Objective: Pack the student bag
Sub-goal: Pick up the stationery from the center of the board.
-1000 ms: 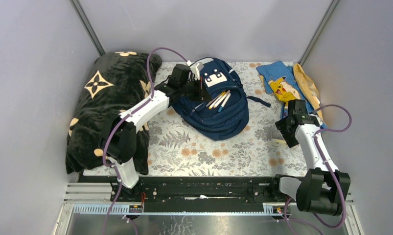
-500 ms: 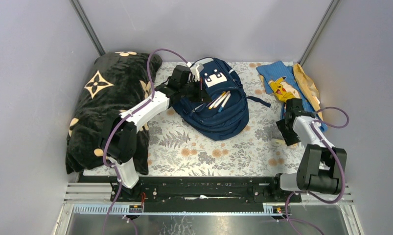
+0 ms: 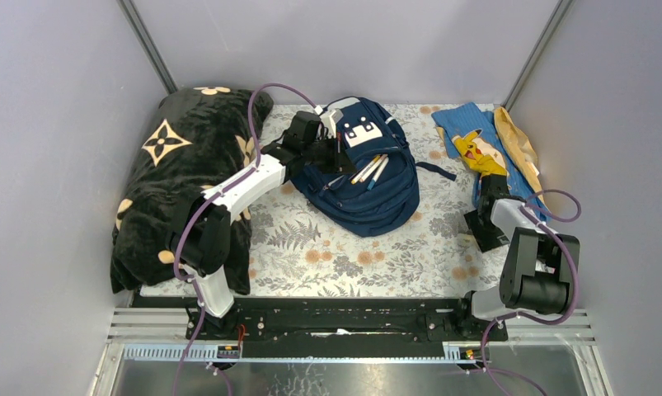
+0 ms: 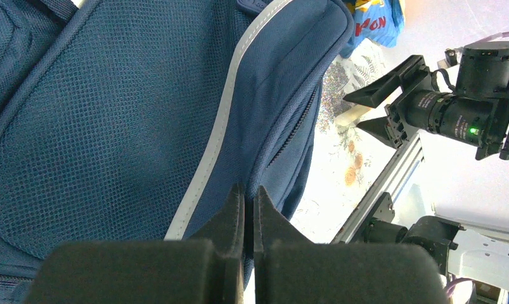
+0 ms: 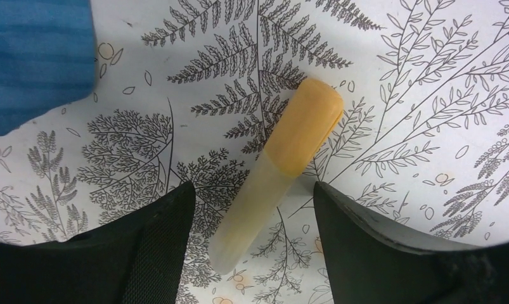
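L gripper (image 4: 245, 191) on student bag (image 4: 112, 114): grip unclr

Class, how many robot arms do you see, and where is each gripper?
2. The left gripper is shut at the student bag, on its left side. The right gripper is open, astride an orange-capped tube on the table, right of the bag.

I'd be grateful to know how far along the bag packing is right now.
Done: several pens poke out of the student bag. In hand: the left gripper is shut at the bag, while the open right gripper straddles an orange-capped tube on the tablecloth. Left: the tube and blue cloth lie outside.
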`<action>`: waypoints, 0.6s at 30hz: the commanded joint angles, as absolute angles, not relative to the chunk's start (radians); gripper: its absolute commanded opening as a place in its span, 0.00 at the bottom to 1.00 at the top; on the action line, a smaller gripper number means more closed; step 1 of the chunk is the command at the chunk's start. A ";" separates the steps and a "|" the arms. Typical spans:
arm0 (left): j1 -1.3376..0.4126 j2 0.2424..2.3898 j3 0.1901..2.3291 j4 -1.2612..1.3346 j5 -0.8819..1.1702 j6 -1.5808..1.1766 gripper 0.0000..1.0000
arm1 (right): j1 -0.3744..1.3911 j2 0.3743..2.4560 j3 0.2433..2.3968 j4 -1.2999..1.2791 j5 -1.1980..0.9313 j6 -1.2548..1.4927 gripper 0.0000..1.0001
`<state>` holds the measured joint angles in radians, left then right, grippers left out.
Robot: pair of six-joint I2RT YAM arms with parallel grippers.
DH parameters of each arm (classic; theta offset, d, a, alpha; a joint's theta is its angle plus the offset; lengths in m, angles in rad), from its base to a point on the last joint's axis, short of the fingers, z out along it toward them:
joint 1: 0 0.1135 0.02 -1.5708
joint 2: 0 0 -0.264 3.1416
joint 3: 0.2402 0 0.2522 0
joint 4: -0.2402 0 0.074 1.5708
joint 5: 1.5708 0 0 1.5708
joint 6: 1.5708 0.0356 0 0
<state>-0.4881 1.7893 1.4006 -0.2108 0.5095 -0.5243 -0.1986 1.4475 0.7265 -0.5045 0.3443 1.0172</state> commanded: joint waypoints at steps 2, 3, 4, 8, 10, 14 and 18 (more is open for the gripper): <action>-0.482 1.779 1.382 -0.173 0.510 -0.539 0.00 | -0.207 1.512 0.700 -0.423 0.261 0.973 0.73; -0.481 1.781 1.383 -0.172 0.513 -0.541 0.00 | -0.207 1.517 0.688 -0.414 0.247 0.967 0.73; -0.482 1.784 1.387 -0.174 0.516 -0.540 0.00 | -0.207 1.521 0.679 -0.408 0.237 0.965 0.72; -0.480 1.781 1.387 -0.178 0.510 -0.535 0.00 | -0.209 1.512 0.655 -0.407 0.224 0.966 0.57; -0.480 1.782 1.387 -0.178 0.508 -0.535 0.00 | -0.209 1.498 0.641 -0.404 0.223 0.968 0.48; -0.481 1.786 1.388 -0.178 0.513 -0.538 0.00 | -0.209 1.480 0.627 -0.398 0.205 0.961 0.19; -0.481 1.786 1.392 -0.178 0.516 -0.538 0.00 | -0.209 1.456 0.642 -0.418 0.130 0.915 0.00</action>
